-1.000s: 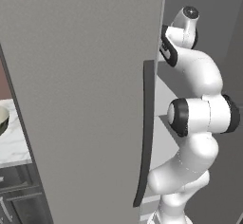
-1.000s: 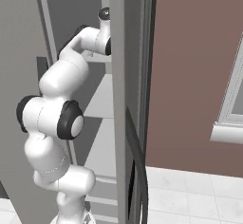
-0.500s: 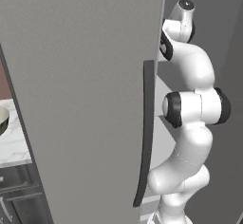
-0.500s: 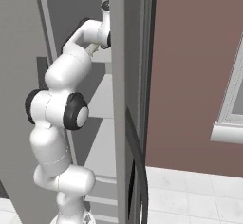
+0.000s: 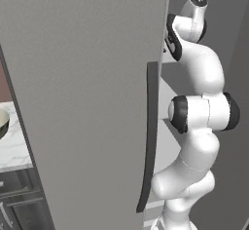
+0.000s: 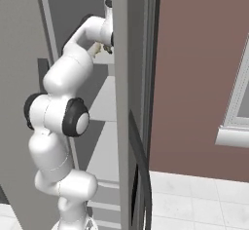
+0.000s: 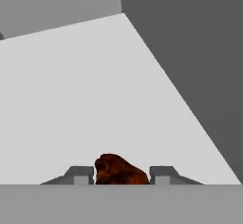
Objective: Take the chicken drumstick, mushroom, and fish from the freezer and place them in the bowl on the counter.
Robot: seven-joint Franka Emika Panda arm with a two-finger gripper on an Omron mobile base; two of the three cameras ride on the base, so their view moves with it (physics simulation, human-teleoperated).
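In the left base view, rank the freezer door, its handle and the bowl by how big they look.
1. Freezer door, by far the largest.
2. Handle, a long dark strip.
3. Bowl, smallest, though it is cut off at the picture's edge and lies farther away, so its real size is unsure.

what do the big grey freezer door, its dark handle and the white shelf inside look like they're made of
The large flat grey freezer door looks like matte painted or brushed metal: even grey, faint grain, no reflections. The dark curved strip handle reads as matte black plastic or coated metal; the look leaves it open. The white freezer shelf looks like smooth plain plastic, uniform and unmarked.
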